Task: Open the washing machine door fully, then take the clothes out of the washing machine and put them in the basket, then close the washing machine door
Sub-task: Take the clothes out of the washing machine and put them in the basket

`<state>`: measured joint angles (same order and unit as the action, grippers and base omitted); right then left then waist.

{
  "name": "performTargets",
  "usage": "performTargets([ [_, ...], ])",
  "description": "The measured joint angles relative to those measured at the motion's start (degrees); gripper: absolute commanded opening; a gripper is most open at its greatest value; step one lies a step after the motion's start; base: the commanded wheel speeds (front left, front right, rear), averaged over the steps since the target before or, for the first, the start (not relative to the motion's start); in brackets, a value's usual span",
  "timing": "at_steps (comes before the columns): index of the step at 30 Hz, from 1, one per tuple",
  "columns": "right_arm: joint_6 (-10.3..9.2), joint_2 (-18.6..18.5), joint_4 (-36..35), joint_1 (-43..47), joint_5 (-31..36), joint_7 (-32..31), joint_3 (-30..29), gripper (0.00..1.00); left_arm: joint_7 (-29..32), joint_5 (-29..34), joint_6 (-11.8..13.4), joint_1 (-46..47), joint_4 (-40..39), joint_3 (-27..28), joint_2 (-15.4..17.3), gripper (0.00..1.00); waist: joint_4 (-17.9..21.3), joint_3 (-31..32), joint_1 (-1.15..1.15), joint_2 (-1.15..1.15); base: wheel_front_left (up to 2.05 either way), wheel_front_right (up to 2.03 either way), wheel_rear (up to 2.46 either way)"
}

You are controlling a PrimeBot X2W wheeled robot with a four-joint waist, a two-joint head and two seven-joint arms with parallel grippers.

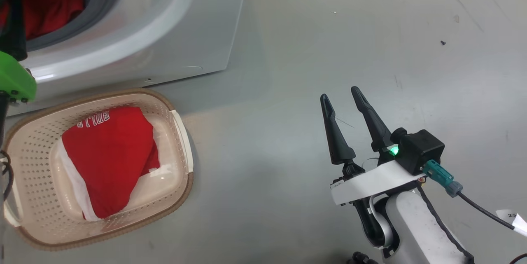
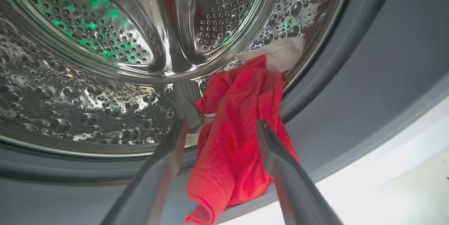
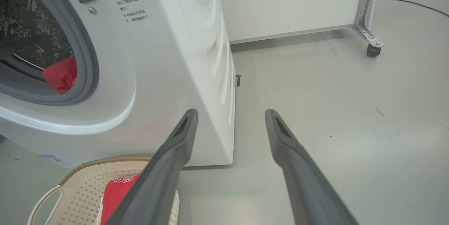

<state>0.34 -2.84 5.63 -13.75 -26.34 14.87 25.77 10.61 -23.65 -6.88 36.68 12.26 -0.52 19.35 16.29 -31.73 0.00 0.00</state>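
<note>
The washing machine (image 1: 164, 37) stands at the upper left with its mouth uncovered; the washing machine door is out of view. Red clothes (image 2: 238, 126) hang from the steel drum (image 2: 87, 88) over the grey ring (image 2: 350, 77). My left gripper (image 2: 221, 123) is open at the mouth, one finger on each side of that garment, apart from it. Another red garment (image 1: 109, 157) with white lettering lies in the basket (image 1: 37, 157) on the floor before the machine. My right gripper (image 1: 339, 93) is open and holds nothing, out over the floor to the right of the basket.
A white panel (image 3: 298, 4) on a caster (image 3: 372, 49) stands behind the machine's right side. A black cable (image 3: 414, 4) lies on the floor at the far right. Bare grey floor (image 1: 370, 29) spreads right of the machine.
</note>
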Motion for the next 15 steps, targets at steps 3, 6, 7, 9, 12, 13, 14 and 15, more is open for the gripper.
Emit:
performTargets([
  [3,-0.07,0.01,-0.32,-0.14,-1.64,0.0,0.56,1.0,2.38,0.01,0.0,2.22,2.04,-0.27,0.33,1.0,1.18,-1.36,0.0,0.0,0.0,0.0,0.0],
  [6,-0.53,0.0,-0.83,-0.41,-2.38,-0.01,0.65,1.0,4.58,0.29,0.0,4.07,4.17,-0.38,1.27,1.0,2.18,-2.53,0.0,0.0,0.0,0.0,0.0],
  [7,-0.56,0.0,-0.98,-0.7,-2.38,-0.01,0.71,1.0,5.28,0.3,0.01,4.68,4.68,-0.32,1.54,1.0,2.49,-2.89,0.0,0.0,0.0,0.0,0.0],
  [9,-0.94,0.02,-1.34,-1.46,-2.41,0.0,0.87,1.0,6.64,0.3,0.03,6.12,5.95,-0.25,1.7,1.0,3.04,-3.55,0.0,0.0,0.0,0.0,0.0],
  [12,-1.07,0.02,-1.55,-2.05,-2.77,0.0,1.24,1.0,8.15,1.19,0.36,7.98,7.69,-0.31,2.35,1.0,3.79,-4.4,0.0,0.0,0.0,0.0,0.0],
  [13,-1.07,0.02,-1.56,-2.22,-2.91,0.0,1.44,1.0,8.68,1.34,0.56,8.49,8.08,-0.3,2.81,1.0,4.03,-4.64,0.0,0.0,0.0,0.0,0.0],
  [14,-1.09,0.02,-1.6,-2.25,-2.91,0.0,1.58,1.0,9.22,1.55,0.57,9.06,8.61,-0.31,3.13,1.0,4.25,-4.86,0.0,0.0,0.0,0.0,0.0],
  [15,-1.1,0.02,-1.6,-2.25,-2.94,0.0,1.79,1.0,9.71,1.55,0.63,9.67,9.28,-0.2,3.27,1.0,4.45,-5.07,0.0,0.0,0.0,0.0,0.0],
])
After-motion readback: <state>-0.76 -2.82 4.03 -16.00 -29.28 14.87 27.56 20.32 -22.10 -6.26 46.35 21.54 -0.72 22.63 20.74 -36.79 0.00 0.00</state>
